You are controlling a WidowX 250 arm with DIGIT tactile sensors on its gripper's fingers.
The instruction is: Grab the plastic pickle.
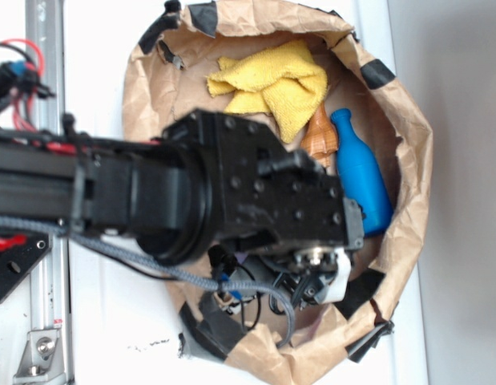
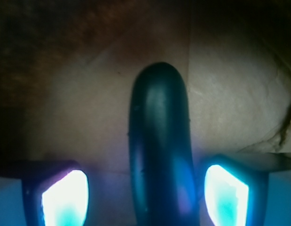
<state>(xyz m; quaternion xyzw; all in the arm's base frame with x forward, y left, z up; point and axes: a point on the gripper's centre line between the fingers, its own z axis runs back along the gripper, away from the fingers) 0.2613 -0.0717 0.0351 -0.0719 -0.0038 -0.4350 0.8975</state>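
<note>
Between the spread fingers of the gripper [image 2: 145, 197] the plastic pickle [image 2: 159, 141] is lying lengthwise, untouched by either pad. It is looking light, stiff and glossy, likely slippery, so squeezing across its thick middle is probably the safest hold.

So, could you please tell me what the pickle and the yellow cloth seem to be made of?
The pickle looks like smooth, glossy plastic: dark green with soft highlights, no texture. The yellow cloth looks like soft, matte fabric, probably microfibre, judging by its crumpled folds.
</note>
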